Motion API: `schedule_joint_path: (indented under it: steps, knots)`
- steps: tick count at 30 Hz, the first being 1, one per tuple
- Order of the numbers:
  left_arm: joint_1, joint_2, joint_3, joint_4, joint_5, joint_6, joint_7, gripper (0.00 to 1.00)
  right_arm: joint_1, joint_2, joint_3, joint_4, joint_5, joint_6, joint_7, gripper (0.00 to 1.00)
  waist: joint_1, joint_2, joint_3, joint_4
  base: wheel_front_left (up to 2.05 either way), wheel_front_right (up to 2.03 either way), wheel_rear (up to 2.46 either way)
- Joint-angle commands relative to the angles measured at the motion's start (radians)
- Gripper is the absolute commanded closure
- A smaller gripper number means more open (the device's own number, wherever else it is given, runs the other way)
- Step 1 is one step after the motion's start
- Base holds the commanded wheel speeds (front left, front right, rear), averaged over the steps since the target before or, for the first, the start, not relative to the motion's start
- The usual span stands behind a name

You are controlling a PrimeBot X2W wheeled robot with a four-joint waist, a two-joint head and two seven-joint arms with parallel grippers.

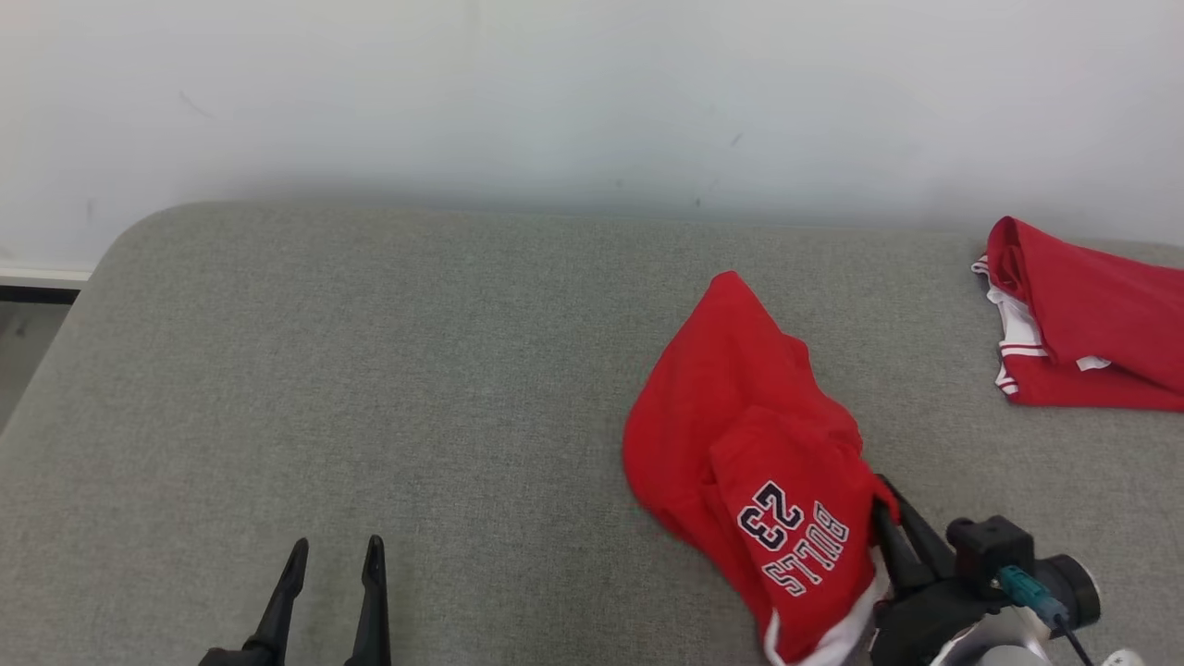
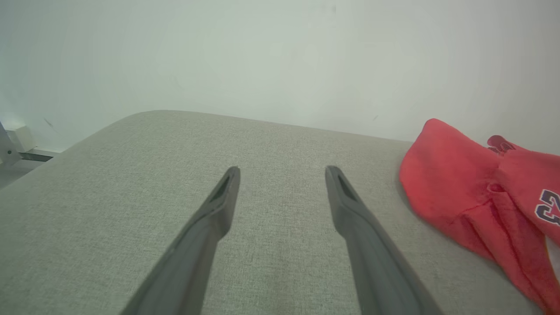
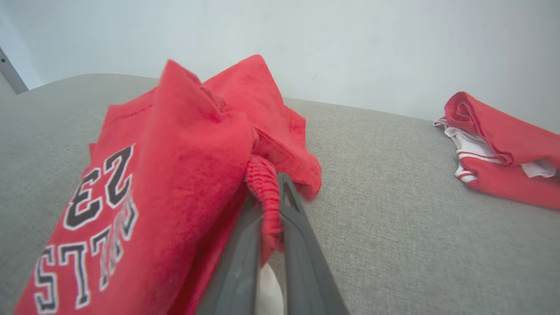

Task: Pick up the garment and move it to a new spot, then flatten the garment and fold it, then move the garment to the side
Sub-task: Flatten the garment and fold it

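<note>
Head view takes in a pale, bare wall across the top, meeting a broad grey woven-fabric surface with a rounded corner at 10 o'clock. Past that corner a strip of pale skirting shows.

On the surface, toward 4 o'clock, lies the red BULLS 23 garment, crumpled. One peak points to 12 o'clock, the white-trimmed hem hangs toward 6 o'clock, and the lettering reads upside down. Well apart from it, at 2 o'clock by the right edge, lies a folded red garment with white trim.

The right gripper comes in from 5 o'clock and meets the printed garment at its 4 o'clock edge. In the right wrist view its two dark fingers are pressed nearly together on a ribbed red fold of that garment, with cloth bunched up over and to the left of them.

The left gripper sits at 7 o'clock in the head view, fingers spread wide, holding nothing. Bare grey fabric shows between its tips, and the garment lies off at its 3 o'clock.
</note>
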Motion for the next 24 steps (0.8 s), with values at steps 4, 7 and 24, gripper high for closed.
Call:
schedule_joint_path:
  steps: [4, 7, 24]
  knots:
    - [0.002, -0.001, -0.004, -0.002, -0.005, 0.002, -0.002, 0.00, 0.034, -0.012, -0.073, -0.020, -0.033, -0.003, -0.001, 1.00, 0.0000, 0.0000, -0.003, -0.017, 0.00, 0.00, 0.00]
    - [0.001, -0.001, -0.008, 0.001, -0.004, 0.002, -0.002, 0.00, 0.041, -0.008, -0.103, -0.002, -0.045, -0.003, 0.005, 0.67, 0.0000, 0.0000, -0.004, -0.023, 0.00, 0.00, 0.00]
    - [0.001, -0.001, -0.001, 0.007, 0.018, -0.007, -0.002, 0.00, 0.094, 0.095, -0.256, -0.231, -0.145, -0.003, -0.001, 0.00, 0.0000, 0.0000, -0.024, -0.068, 0.00, 0.00, 0.00]
